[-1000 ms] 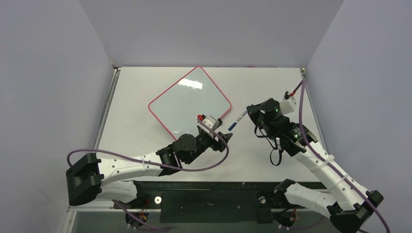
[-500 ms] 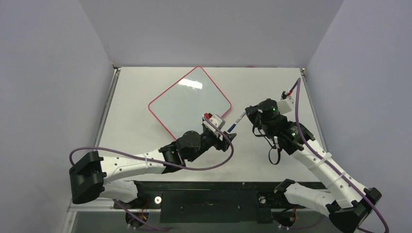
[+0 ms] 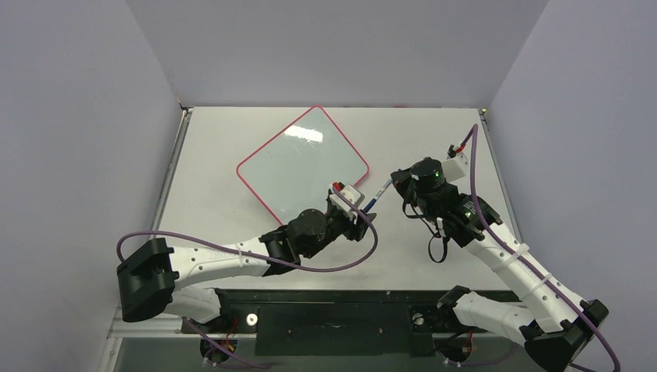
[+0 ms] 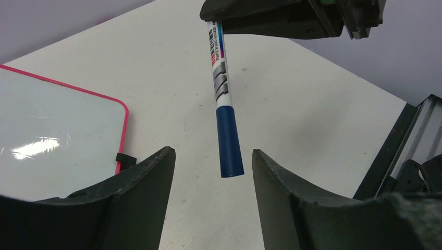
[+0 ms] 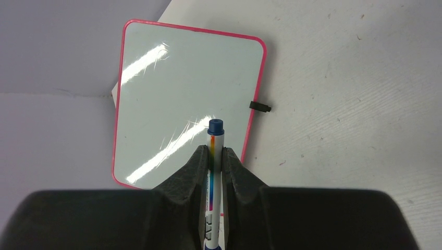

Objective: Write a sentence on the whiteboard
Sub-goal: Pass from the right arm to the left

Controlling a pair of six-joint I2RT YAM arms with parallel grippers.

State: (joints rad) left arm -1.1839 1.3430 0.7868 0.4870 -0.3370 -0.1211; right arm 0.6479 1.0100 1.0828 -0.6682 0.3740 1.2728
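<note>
Top external view showed the flat glossy white whiteboard [image 3: 302,159] with its thin pink-red rim lying on the pale tabletop [image 3: 217,201], at about 10 o'clock from the slim white plastic marker [image 3: 380,191]. Its face was blank (no sentence on it yet). The right end effector [image 5: 215,155] was clamped tight on the marker barrel. The left end effector [image 4: 211,153] stood half open, its jaws either side of the blue cap [image 4: 230,143] without touching, holding nothing. I judged the marker light, stiff and smooth, so the cap was best pinched mid-length and pulled straight off. The board looked thin, light and apt to slide under pen pressure. Counted: one whiteboard, one marker, one cap, one black clip [image 5: 259,107] in sight, two end effectors.
</note>
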